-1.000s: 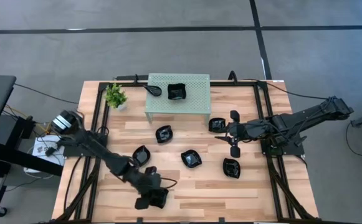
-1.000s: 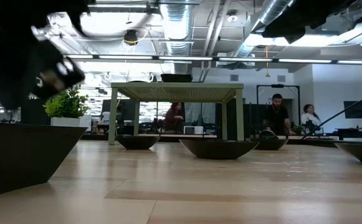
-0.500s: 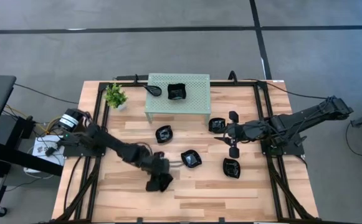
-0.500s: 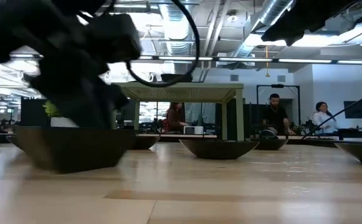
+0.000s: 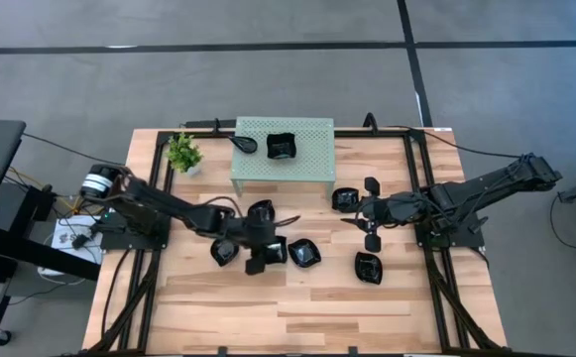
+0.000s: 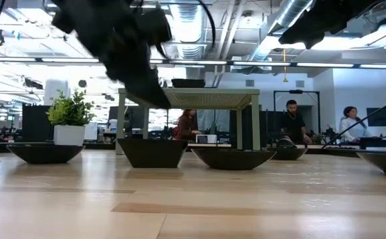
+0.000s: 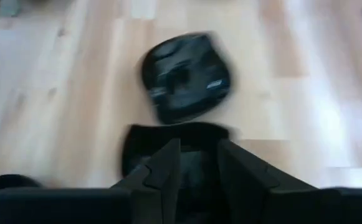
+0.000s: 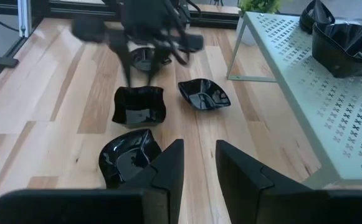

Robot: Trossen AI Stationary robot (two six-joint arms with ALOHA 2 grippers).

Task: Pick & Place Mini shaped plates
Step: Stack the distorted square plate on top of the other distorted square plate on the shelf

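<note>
You had eight black plates in the overhead view: two on the green shelf [image 5: 307,167] and six on the wooden table [image 5: 317,307]. One potted plant [image 5: 183,153] stood at the upper left of the table. They were small, glossy and shallow with wavy rims. The square plate [image 8: 139,107] sat just below centre in the overhead frame, between two others. Your left gripper [image 7: 198,163] was above it, holding nothing. Your right gripper [image 8: 198,163], at centre right, had its fingers slightly apart and held nothing.
</note>
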